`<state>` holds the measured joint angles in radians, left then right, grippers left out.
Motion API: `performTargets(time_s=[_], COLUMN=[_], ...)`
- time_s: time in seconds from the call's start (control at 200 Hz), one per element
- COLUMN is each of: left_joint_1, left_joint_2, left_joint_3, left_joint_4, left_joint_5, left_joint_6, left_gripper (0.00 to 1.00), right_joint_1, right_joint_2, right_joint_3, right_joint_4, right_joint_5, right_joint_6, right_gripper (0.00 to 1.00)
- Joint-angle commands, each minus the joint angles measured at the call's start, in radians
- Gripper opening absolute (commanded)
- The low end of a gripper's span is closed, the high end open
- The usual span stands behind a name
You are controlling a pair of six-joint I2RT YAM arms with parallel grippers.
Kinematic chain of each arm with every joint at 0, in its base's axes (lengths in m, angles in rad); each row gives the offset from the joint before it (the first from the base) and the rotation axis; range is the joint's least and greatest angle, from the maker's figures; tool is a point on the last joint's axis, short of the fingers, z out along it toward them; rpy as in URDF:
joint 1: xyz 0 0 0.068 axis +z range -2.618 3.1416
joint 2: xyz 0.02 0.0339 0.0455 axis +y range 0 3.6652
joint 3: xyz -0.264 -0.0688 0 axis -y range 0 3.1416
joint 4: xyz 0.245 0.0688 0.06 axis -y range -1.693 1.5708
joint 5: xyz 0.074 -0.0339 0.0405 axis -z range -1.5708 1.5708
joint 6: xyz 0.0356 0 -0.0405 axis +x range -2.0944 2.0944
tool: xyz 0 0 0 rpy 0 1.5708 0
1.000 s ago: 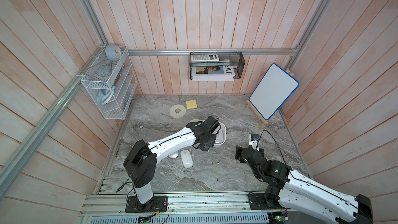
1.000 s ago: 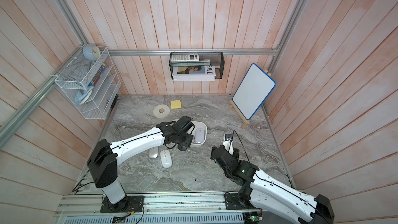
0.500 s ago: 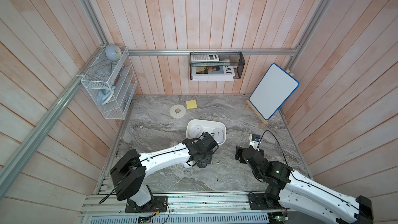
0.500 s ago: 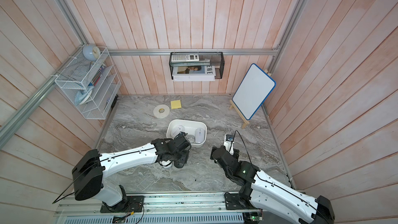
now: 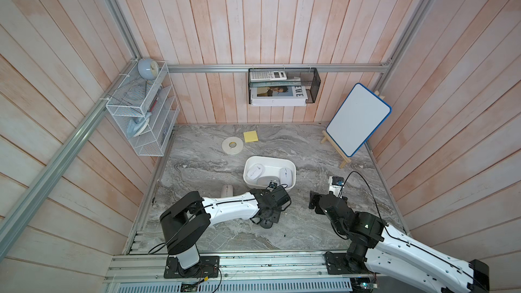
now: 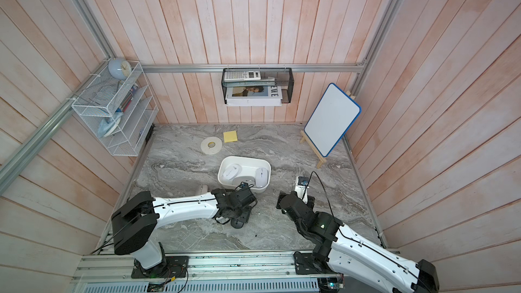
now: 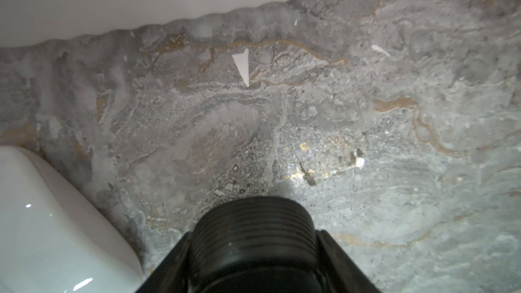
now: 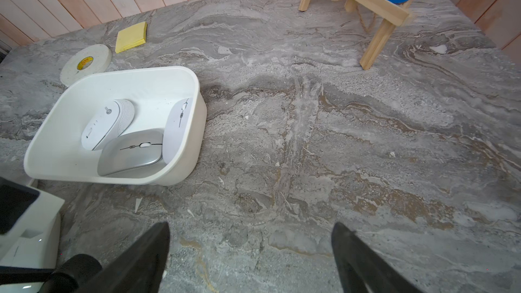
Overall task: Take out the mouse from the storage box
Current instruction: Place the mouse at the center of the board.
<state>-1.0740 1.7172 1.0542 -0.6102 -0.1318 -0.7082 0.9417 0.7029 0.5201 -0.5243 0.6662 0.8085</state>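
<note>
Silver mouse (image 8: pixel 132 153) lies in the storage box (image 8: pixel 191 159), ahead and left of my right gripper (image 8: pixel 251 249), jammed against two white mice (image 8: pixel 107 125), so a pinch could drag the light tub along. Right jaws spread wide, empty. Left gripper (image 5: pixel 267 218) hangs low over the marble tabletop (image 5: pixel 225 164); its spread I can't tell

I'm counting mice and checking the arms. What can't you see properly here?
Left pincer: both top views, its wrist covers the jaws; open or shut unclear.
Shiny white thing: left wrist view, cut off by the edge; maybe a mouse.
Mouse beside the box: top view, left arm hides its end.
</note>
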Motion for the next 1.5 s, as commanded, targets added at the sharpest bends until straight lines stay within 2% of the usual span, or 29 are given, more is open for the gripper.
performTargets(time_s=[0.0, 0.305, 0.615, 0.715, 0.815, 1.075, 1.17, 1.29, 1.495], left_joint_1=[-0.006, -0.007, -0.007, -0.006, -0.008, 0.003, 0.07, 0.226, 0.402], left_joint_2=[0.023, 0.053, 0.032, 0.014, -0.06, -0.43, -0.54, -0.67, -0.818], left_joint_3=[-0.01, -0.008, -0.023, -0.025, -0.055, -0.181, -0.22, -0.294, -0.439], left_joint_4=[0.031, 0.035, 0.037, 0.029, 0.045, 0.095, 0.065, 0.048, 0.088], left_joint_5=[0.001, 0.01, -0.009, -0.025, -0.071, -0.253, -0.287, -0.263, -0.222], left_joint_6=[-0.007, 0.006, 0.0, 0.001, -0.01, 0.021, 0.034, 0.044, 0.047], left_gripper=[0.55, 0.57, 0.78, 0.8, 0.8, 0.85, 0.86, 0.87, 0.9], right_joint_1=[-0.005, -0.005, -0.005, -0.005, -0.006, -0.028, -0.04, -0.055, -0.085], right_joint_2=[-0.003, 0.006, 0.013, 0.014, 0.012, 0.1, 0.15, 0.221, 0.406], right_joint_3=[-0.008, 0.002, 0.004, 0.003, 0.006, 0.046, 0.075, 0.122, 0.252], right_joint_4=[-0.028, -0.03, -0.028, -0.029, -0.034, -0.051, -0.043, -0.02, 0.001], right_joint_5=[0.002, 0.007, 0.004, 0.003, 0.003, -0.018, -0.039, -0.074, -0.155], right_joint_6=[0.008, 0.005, 0.007, 0.008, 0.009, 0.006, -0.006, -0.031, -0.068], right_gripper=[0.94, 0.93, 0.94, 0.93, 0.94, 0.94, 0.95, 0.95, 0.95])
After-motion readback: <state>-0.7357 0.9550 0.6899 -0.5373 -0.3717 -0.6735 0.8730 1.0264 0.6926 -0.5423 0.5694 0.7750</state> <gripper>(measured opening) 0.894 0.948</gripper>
